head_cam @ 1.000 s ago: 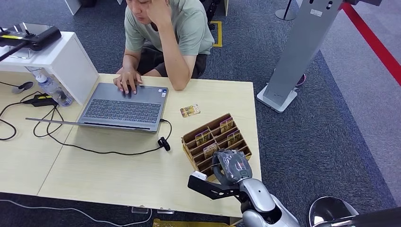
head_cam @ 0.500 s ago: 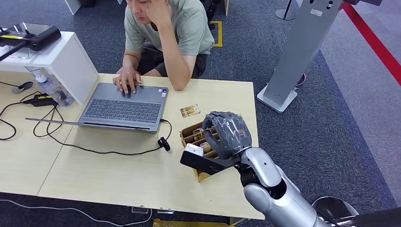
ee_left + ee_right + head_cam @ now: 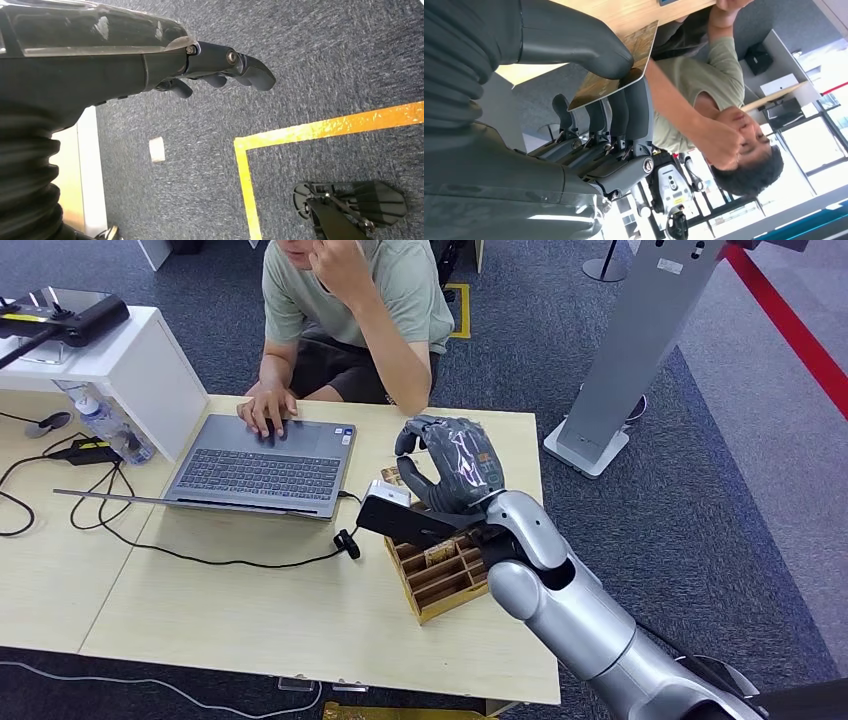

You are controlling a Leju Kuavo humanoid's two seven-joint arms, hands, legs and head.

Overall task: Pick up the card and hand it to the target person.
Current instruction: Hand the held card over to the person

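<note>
My right hand (image 3: 455,465) is raised above the table's far side, in front of the seated person (image 3: 350,300). In the right wrist view the thumb and fingers (image 3: 624,115) pinch a brown patterned card (image 3: 616,65), its free edge pointing toward the person (image 3: 704,115). The wooden card holder (image 3: 440,575) stands on the table below my forearm, with cards in its slots. My left hand (image 3: 220,65) hangs over the carpet with its fingers loosely extended and nothing in them.
An open laptop (image 3: 260,465) lies under the person's hand, with a black cable (image 3: 240,560) trailing across the table (image 3: 250,620). A white box (image 3: 130,360) and a bottle (image 3: 110,430) stand at the left. A grey stand (image 3: 620,370) rises off the table's right.
My right hand has lifted from the card holder and moved up and forward toward the person, carrying the card. The person's head has shifted back slightly.
</note>
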